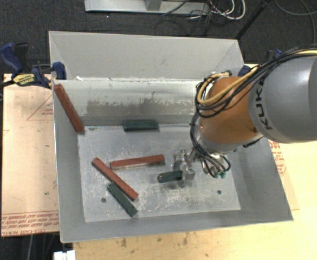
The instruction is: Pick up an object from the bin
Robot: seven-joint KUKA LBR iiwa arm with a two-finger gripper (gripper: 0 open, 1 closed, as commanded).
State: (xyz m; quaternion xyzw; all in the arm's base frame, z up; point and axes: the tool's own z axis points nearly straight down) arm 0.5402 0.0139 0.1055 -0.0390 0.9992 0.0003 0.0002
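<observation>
My gripper (183, 172) is down near the bin floor, right of the middle. Its metal fingers (189, 171) stand round the right end of a short dark green bar (168, 178), which lies flat and points left from them. The fingers look shut on that end. Just left of the gripper a reddish-brown bar (137, 162) lies nearly level. Another reddish-brown bar (114, 178) lies slantwise further left.
A dark green bar (121, 199) lies slantwise at the front left. Another dark green bar (140, 125) lies along the back wall. A long reddish-brown bar (69, 108) leans on the left wall. The arm's orange cover and cables hang over the bin's right side.
</observation>
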